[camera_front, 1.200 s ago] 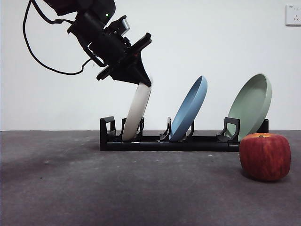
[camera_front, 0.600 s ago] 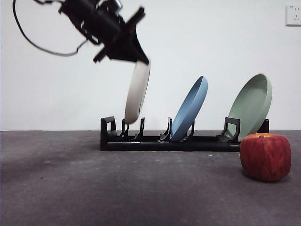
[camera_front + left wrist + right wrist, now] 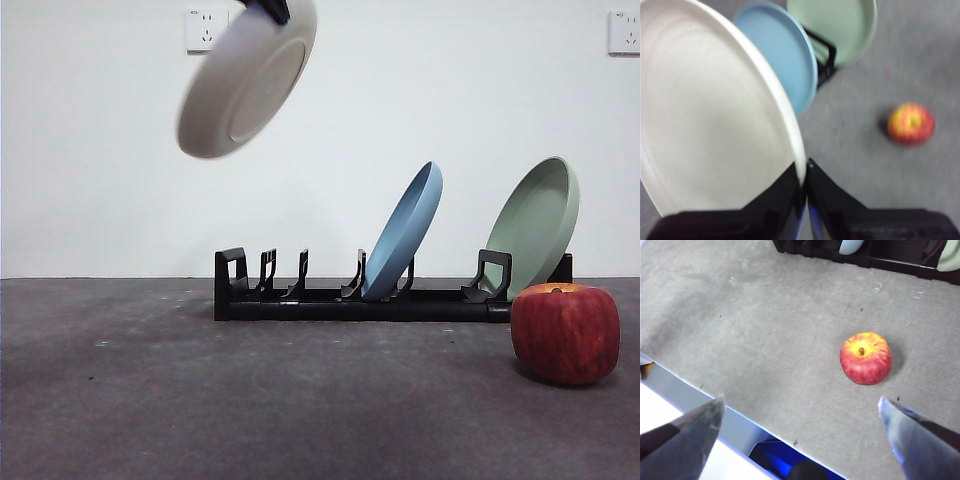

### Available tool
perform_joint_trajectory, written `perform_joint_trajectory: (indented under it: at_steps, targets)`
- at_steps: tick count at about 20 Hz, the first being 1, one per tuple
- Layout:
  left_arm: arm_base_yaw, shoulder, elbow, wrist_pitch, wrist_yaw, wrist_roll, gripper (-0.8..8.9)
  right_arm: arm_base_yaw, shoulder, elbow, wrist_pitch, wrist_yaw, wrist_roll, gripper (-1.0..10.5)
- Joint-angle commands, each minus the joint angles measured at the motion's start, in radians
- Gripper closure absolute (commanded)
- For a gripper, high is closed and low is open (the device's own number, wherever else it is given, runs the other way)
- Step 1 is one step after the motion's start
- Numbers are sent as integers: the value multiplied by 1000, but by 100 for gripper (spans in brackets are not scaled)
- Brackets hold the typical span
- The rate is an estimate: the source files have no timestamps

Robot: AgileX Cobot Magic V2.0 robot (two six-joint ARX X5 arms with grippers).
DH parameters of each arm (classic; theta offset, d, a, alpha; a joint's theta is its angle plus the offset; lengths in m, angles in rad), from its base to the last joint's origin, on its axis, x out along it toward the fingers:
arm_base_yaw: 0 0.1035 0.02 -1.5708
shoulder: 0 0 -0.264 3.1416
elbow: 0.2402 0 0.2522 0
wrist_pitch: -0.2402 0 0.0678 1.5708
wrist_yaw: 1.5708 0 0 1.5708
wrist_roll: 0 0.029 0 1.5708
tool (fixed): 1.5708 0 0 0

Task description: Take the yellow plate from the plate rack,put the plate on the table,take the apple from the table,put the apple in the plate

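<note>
My left gripper is shut on the rim of the yellow plate, a cream round plate. In the front view the plate hangs tilted high at the upper left, clear of the plate rack, with only a black tip of the gripper at its top edge. The apple sits on the table at the right, in front of the rack's end. My right gripper is open and empty above the table, with the apple a little beyond it.
A blue plate and a pale green plate lean in the rack's middle and right slots. The table's near edge shows in the right wrist view.
My left gripper has lifted the yellow plate out of the rack's left slot, up and to the left, and turned it so its underside faces the front camera. The arm has left the front view.
</note>
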Motion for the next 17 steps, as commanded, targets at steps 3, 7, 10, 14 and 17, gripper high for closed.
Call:
perform_joint_trajectory:
  at_steps: [3,7,10,14,17]
  targets:
    - [-217,24,-42,-174,-272,71,819,2,-1,3,2,-2,20,320]
    - [-385,27,-239,-111,-427,56,819,2,-1,3,2,-3,20,320]
    - [-463,47,-417,42,-481,66,819,2,-1,3,2,-3,21,321]
    - [-529,143,-549,197,-550,95,820,2,-1,3,0,-3,21,321]
    - [-553,254,-552,280,-562,114,819,2,-1,3,-5,-4,21,321]
